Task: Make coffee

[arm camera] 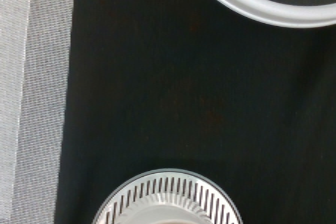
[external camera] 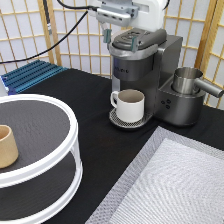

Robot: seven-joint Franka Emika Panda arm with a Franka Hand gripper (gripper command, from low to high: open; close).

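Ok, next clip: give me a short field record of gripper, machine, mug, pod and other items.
gripper: gripper over the table beside the coffee machine, jaws open, holding nothing
coffee machine: coffee machine at exterior view's top, lid down
mug: cream-white mug on the machine's drip tray
pod: not visible
other: tan cup on the white two-tier turntable; metal frothing jug on the machine's side base

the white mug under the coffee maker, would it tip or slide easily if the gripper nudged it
The mug looks squat and wide, so it probably resists tipping. It sits on the slotted drip tray, so it would likely slide rather than roll. It looks ceramic, probably heavy and breakable. The gripper is beside the coffee maker.
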